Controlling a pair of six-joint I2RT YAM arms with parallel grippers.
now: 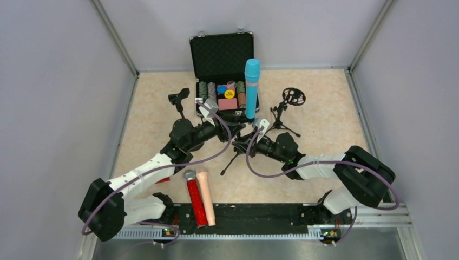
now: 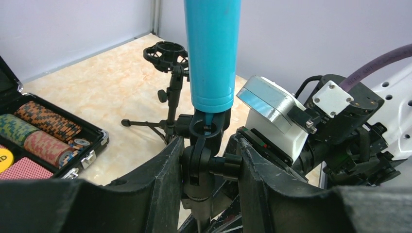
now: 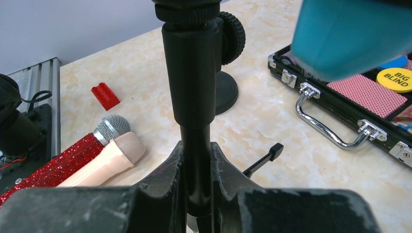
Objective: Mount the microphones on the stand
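Note:
The light blue microphone (image 1: 251,86) stands upright in the clip of a black tripod stand (image 1: 231,160) at the table's middle. In the left wrist view the blue microphone (image 2: 212,53) sits in the clip, and my left gripper (image 2: 209,141) is shut on the clip's swivel joint (image 2: 208,162) and its knob. My right gripper (image 3: 196,148) is shut on the stand's pole (image 3: 190,82), lower down. The glittery red microphone (image 1: 195,201) and the peach-beige microphone (image 1: 206,196) lie side by side near the front edge. They also show in the right wrist view: red (image 3: 68,158), peach (image 3: 109,158).
An open black case (image 1: 222,51) of poker chips and cards stands at the back. A second stand with a clip (image 1: 178,100) stands at the left. A third with a round shock mount (image 1: 293,97) stands at the right. A small red block (image 3: 105,95) lies partly under the left arm.

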